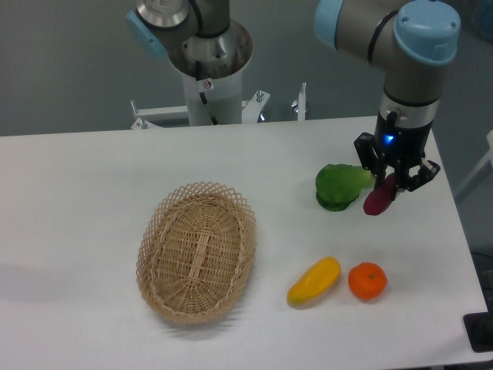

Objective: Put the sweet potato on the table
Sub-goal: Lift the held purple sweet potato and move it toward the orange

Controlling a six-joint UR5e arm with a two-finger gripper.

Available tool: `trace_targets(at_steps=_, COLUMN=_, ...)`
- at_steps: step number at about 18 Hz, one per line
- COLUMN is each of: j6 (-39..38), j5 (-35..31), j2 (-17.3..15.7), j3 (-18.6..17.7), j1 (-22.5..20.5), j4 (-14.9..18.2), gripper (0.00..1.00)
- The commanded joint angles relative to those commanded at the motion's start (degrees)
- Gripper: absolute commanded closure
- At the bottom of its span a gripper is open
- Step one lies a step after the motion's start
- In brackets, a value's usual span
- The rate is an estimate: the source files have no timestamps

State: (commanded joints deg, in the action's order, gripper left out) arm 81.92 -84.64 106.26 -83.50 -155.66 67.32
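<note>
Desk [92, 200]: large white top with rounded corners, carrying everything listed here. Arm: grey and pale-blue, reaching down over the far right part of the desk. Basket [197, 251]: oval woven wicker, sitting left of centre with nothing showing inside it. Green vegetable [340, 186]: leafy lump, lying just left of the fingers and the sweet potato. Yellow-orange fruit [313, 280]: oblong, lying toward the near edge, just beside the orange [367, 280]. Gripper [394, 183]: black, pointing down, its fingers [422, 173] clenching around the upper end of the sweet potato [378, 199]. Sweet potato: small purple-magenta tuber, hanging tilted from the fingers at the right of the desk; whether its lower end is in actual contact with the surface cannot be told from this view. Judged stage: the sweet potato is still held, release not yet made. Risks: the tuber is hanging at a slant, so on letting go it is likely tipping over and rolling on its rounded ends, either against the green vegetable or toward the nearby right edge of the desk; if it is not yet resting on the surface, opening now is risking a drop and a bounce
</note>
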Motion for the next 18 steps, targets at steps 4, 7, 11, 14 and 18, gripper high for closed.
trace_targets(at_steps=4, j6=-0.3, j5=0.0, j2=0.3, j3=0.0, j1=0.1, j4=-0.1, gripper=0.74)
trace_targets(at_steps=7, j6=-0.3, j5=0.0, j2=0.4, j3=-0.1, j1=0.2, j4=-0.1, gripper=0.74)
trace_targets(at_steps=11, j6=-3.1, j5=0.2, j2=1.4, j3=-0.1, j1=0.7, j4=-1.6, gripper=0.74)
trace_targets(at_steps=14, j6=-7.2, j5=0.1, j2=3.5, j3=-0.3, j1=3.3, j4=-6.0, gripper=0.74)
trace_targets(at_steps=18, j6=-15.8, j5=-0.1, j2=7.3, j3=-0.7, j1=6.3, j4=-14.7, gripper=0.74)
